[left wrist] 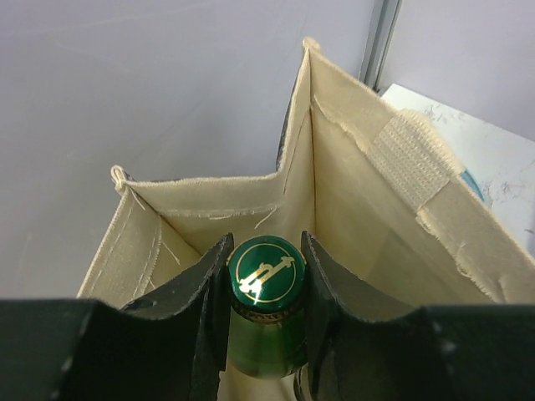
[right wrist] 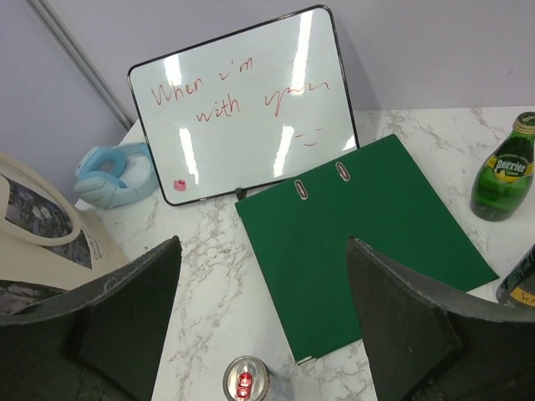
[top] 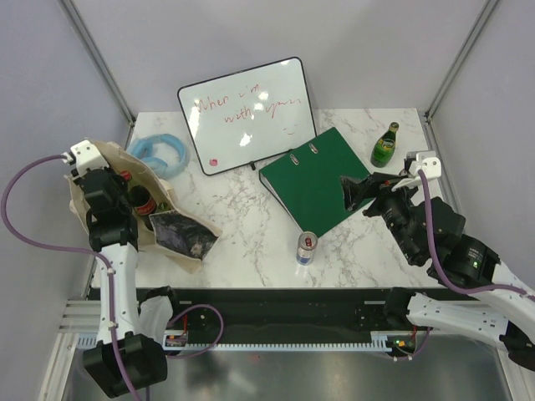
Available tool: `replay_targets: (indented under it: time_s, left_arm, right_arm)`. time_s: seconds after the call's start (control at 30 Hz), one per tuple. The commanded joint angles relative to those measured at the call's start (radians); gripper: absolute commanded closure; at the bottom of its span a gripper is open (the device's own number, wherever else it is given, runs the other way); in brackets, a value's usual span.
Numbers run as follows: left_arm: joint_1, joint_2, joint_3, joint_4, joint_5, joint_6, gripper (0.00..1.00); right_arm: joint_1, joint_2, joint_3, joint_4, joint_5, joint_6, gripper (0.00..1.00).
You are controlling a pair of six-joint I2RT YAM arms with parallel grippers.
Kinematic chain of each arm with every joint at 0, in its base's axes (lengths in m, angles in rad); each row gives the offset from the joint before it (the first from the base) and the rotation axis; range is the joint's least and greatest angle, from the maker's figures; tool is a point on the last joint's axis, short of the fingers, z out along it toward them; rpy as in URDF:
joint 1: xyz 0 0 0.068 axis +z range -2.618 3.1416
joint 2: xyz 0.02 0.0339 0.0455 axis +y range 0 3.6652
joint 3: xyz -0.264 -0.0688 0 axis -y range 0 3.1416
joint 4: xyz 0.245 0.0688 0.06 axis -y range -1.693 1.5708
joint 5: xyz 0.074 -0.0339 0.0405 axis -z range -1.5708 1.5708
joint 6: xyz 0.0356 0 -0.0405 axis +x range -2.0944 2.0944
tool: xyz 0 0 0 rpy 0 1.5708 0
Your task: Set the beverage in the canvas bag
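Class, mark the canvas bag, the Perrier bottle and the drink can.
canvas bag [left wrist: 364, 200]: left wrist view, inner wall.
Perrier bottle [right wrist: 508, 170]: right wrist view, label.
drink can [top: 308, 242]: top external view, lid.

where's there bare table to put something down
Widest bare marble: the front middle, between the canvas bag, the green binder and the can. A smaller strip lies at the back between the whiteboard and the Perrier bottle. The left side is crowded by bag and blue headphones.
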Motion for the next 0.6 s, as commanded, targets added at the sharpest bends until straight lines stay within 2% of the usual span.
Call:
replay_targets:
  time_s: [0.0, 0.07, 0.37, 0.57]
  left_arm:
    - [0.018, -0.005, 0.012, 0.193, 0.014, -0.073, 0.98]
    - [0.04, -0.011, -0.028, 0.229, 0.025, -0.104, 0.98]
    - [0.078, 0.043, -0.059, 0.214, 0.047, -0.19, 0.98]
    - [0.08, 0.047, -0.142, 0.303, 0.021, -0.205, 0.98]
  right_arm:
    - [0.002, 0.014, -0.018, 0.032, 0.01, -0.008, 0.13]
    - [0.002, 0.015, -0.021, 0.036, 0.01, -0.01, 0.13]
    - [0.002, -0.006, -0.028, 0.041, 0.022, -0.03, 0.13]
    - [0.002, -0.023, -0.03, 0.044, 0.034, -0.044, 0.12]
